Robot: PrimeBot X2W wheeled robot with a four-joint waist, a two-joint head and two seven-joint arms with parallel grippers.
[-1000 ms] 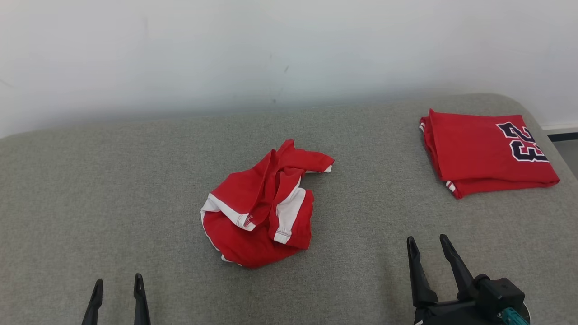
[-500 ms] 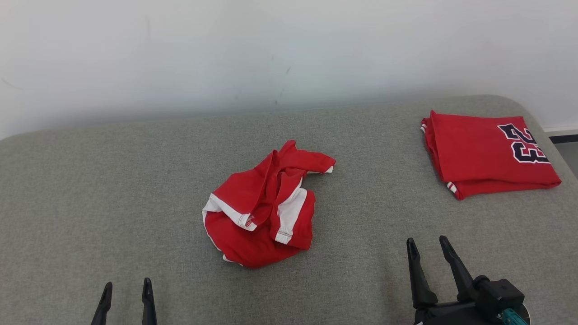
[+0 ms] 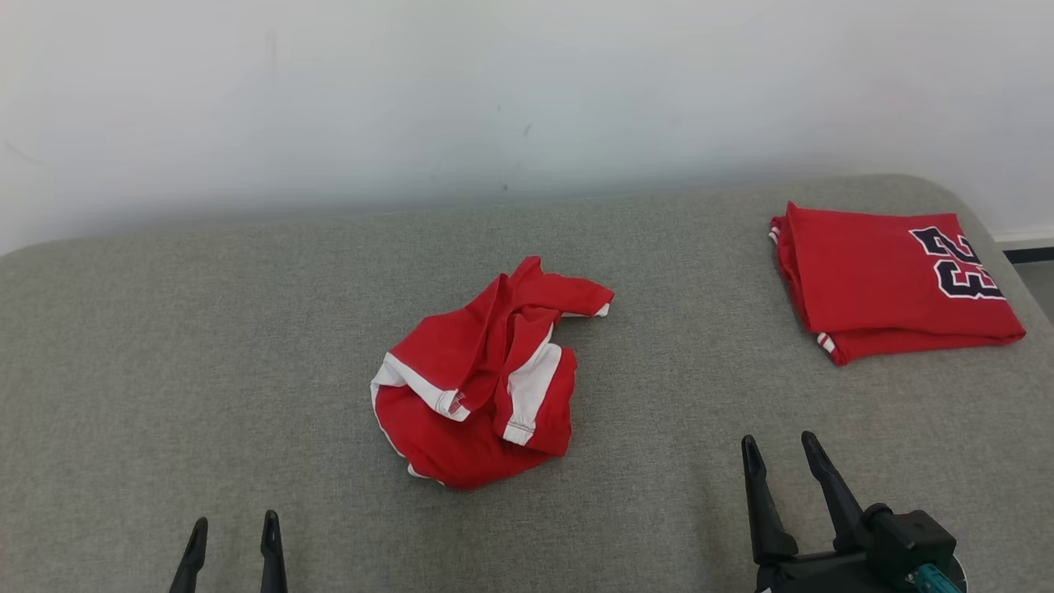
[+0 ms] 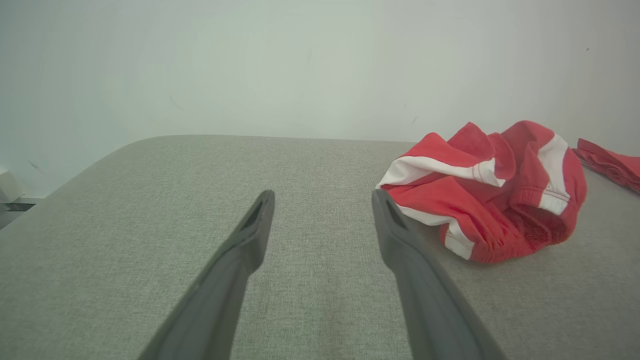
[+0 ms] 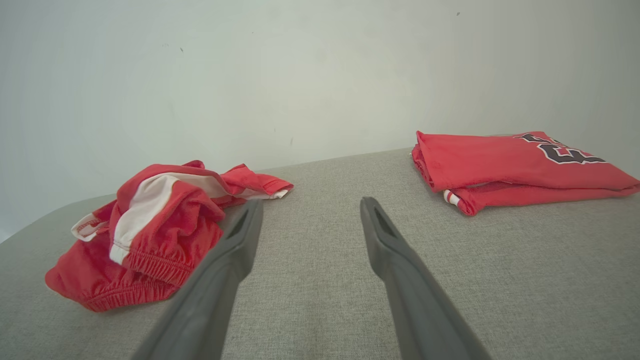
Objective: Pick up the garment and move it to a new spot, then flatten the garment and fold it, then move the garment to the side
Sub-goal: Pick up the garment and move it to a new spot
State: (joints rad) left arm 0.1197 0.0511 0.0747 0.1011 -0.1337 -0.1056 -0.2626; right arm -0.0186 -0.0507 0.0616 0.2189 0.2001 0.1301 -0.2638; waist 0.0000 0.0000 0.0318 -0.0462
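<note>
head / garment: crumpled red-and-white garment (image 3: pixel 478 379) at frame centre on the grey cushion (image 3: pixel 206 346), nothing touching it.
head / left gripper (image 3: pixel 235 520): 7 o'clock, fingers spread, empty, well apart from garment.
head / right gripper (image 3: pixel 778 439): 5 o'clock, fingers spread, empty.
head / room: bare cushion from 8 to 11 o'clock. Folded jersey (image 3: pixel 893 284) at 2 o'clock, near the cushion's right edge. Wall (image 3: pixel 412 99) along the back at 12.
left wrist / garment: 3 o'clock, near one fingertip. Cushion's rounded edge at 9 o'clock.
right wrist / garment: 9 o'clock, elastic waistband facing the fingers. Folded jersey at 2 o'clock.
step: pick-up not yet begun, my read.
how: pinch a raised fold or the waistband, not a flat layer. Lift clear before carrying, or it likely drags.
set-down: the open 9 o'clock side looks best. Stay off the jersey and the rounded edges.
</note>
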